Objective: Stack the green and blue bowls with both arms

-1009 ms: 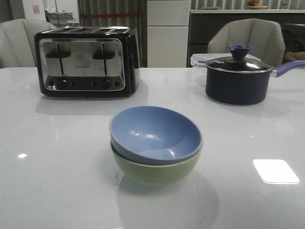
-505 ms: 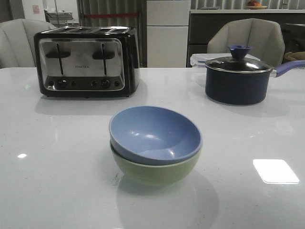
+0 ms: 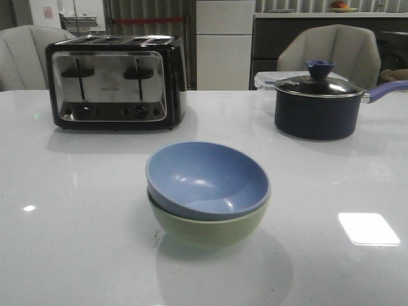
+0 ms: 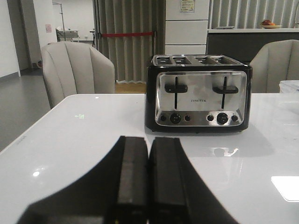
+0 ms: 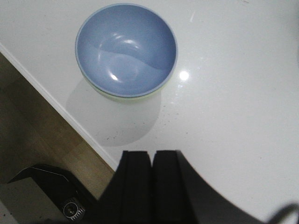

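Observation:
The dusty blue bowl [image 3: 207,178] sits nested inside the pale sage green bowl [image 3: 210,228] on the white table, near the front middle. In the right wrist view the blue bowl [image 5: 126,49] fills the green bowl, of which only a thin rim [image 5: 126,98] shows. My right gripper [image 5: 152,156] is shut and empty, well apart from the bowls, above the table's edge. My left gripper [image 4: 148,142] is shut and empty, over the table and facing the toaster. Neither arm shows in the front view.
A black and chrome toaster [image 3: 115,83] stands at the back left; it also shows in the left wrist view [image 4: 200,93]. A dark lidded saucepan [image 3: 317,105] with a purple handle stands at the back right. Grey chairs stand behind the table. The table edge [image 5: 60,109] drops to a wooden floor.

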